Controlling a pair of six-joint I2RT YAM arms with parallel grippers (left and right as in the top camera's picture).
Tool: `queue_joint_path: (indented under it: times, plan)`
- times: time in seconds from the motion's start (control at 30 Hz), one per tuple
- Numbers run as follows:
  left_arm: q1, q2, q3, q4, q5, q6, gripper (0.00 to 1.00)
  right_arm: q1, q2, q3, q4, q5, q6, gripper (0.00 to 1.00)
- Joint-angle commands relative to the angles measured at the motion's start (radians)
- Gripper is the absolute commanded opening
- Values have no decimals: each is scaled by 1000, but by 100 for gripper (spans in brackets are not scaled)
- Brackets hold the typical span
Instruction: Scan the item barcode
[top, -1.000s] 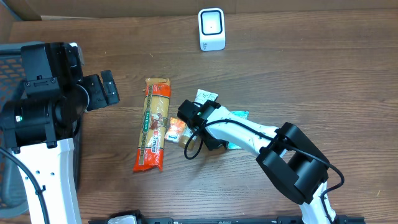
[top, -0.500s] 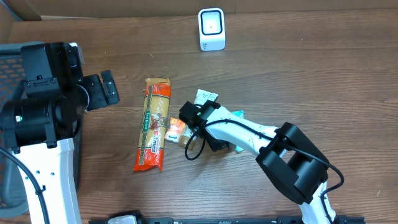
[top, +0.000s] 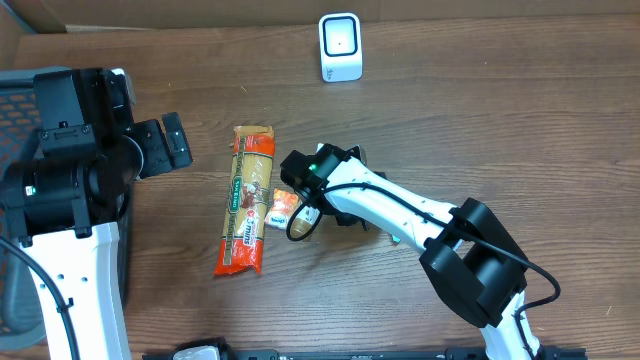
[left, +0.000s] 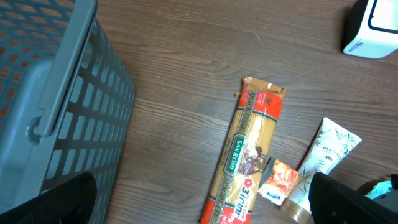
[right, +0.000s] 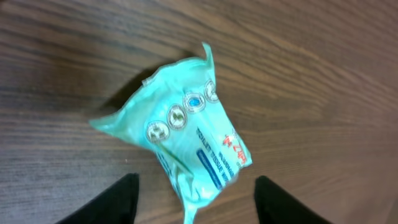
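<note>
Pasta packet (top: 248, 215) beside orange sachet (top: 281, 208), perhaps touching

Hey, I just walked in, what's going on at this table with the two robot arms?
The right gripper hovers above a teal packet lying on the wooden table, jaws apart, not gripping it. The left gripper is open and empty beside the grey basket. A pasta pack, a small orange packet and a white tube lie nearby. The white scanner stands at the far edge with nothing in front of it.

A grey slatted basket (left: 93, 124) stands on the wooden table (left: 186, 50).
</note>
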Motion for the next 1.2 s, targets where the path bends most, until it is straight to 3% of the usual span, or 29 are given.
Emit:
queue_joint_path:
  times: [0.0,0.3,0.5,0.87,1.07,1.17]
  plan:
    - [-2,2,6,1,12,16,100,-3,6,-28,36,20,39,66]
    - [-2,2,6,1,12,16,100,-47,6,-107,159,11,-25,66]
    - [-2,2,6,1,12,16,100,-43,6,-148,241,-63,-192,65]
    - [-2,2,6,1,12,16,100,-70,6,-292,364,-66,-204,64]
    - [-2,2,6,1,12,16,100,-93,6,-344,394,-116,-204,48]
    - [-2,2,6,1,12,16,100,-97,6,-345,394,-127,-204,27]
